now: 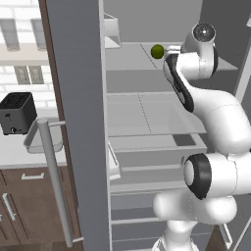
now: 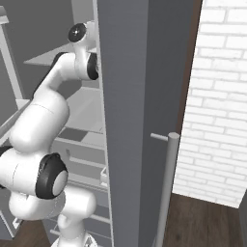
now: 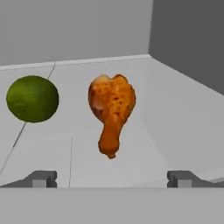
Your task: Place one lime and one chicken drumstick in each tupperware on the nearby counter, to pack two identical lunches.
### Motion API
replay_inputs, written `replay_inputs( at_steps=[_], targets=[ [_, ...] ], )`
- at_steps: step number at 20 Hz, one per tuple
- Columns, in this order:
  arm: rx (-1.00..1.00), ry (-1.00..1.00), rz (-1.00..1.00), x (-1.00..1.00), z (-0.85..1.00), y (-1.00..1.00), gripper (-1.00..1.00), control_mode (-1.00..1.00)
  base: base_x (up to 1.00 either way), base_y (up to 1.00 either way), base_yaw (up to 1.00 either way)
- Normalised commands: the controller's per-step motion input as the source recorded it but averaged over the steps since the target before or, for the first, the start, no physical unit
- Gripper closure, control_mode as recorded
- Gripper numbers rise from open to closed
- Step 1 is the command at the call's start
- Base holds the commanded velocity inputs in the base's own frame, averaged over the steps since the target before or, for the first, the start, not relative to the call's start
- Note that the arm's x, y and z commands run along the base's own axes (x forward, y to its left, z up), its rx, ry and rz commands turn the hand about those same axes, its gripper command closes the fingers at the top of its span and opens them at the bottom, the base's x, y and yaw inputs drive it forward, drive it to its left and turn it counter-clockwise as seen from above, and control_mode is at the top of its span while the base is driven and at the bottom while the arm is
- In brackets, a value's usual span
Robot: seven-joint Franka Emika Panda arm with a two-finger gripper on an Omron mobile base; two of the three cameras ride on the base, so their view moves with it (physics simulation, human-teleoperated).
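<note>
Inside the open fridge, grey shelf (image 3: 175, 127) has a lime (image 3: 32, 99) beside a drumstick (image 3: 111, 111); gripper (image 3: 112, 178) wide open, empty. No labels anywhere.

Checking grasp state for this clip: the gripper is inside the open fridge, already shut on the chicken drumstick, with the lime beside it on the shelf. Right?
Not quite. In the hand view the gripper is open, its fingertips apart, and the chicken drumstick lies ungrasped ahead of it. The lime does sit beside it on the fridge shelf.
</note>
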Motion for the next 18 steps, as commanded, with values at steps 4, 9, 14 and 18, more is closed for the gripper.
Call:
replay_inputs(
  at_steps=[4,9,14,18],
  targets=[
    [0.00,0.08,0.00,1.00,0.00,-0.23,-1.00,-1.00,0.00,0.00,0.00],
    [0.00,0.06,0.00,0.93,0.00,-0.22,-1.00,-1.00,0.00,0.00,0.00],
    [0.00,0.04,-0.01,0.14,-0.53,-0.11,1.00,-1.00,0.00,0.00,0.00],
    [0.00,0.03,-0.01,0.13,-0.77,-0.06,1.00,-1.00,0.00,0.00,0.00]
  ],
)
